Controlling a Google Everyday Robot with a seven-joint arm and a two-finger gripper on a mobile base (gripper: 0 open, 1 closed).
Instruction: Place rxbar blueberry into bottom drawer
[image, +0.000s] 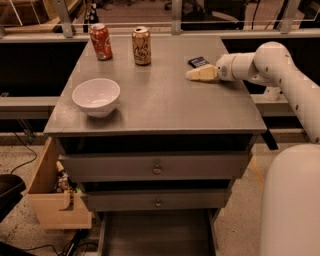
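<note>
The rxbar blueberry is a small dark navy bar lying flat near the back right of the grey cabinet top. My gripper hangs low over the top, its cream fingers pointing left, just in front of the bar and beside it, not around it. The bottom drawer is pulled out at the cabinet's foot and its dark inside holds nothing that I can see.
A white bowl sits front left on the top. A red soda can and a tan can stand at the back. Two upper drawers with knobs are closed. A wooden box stands left of the cabinet.
</note>
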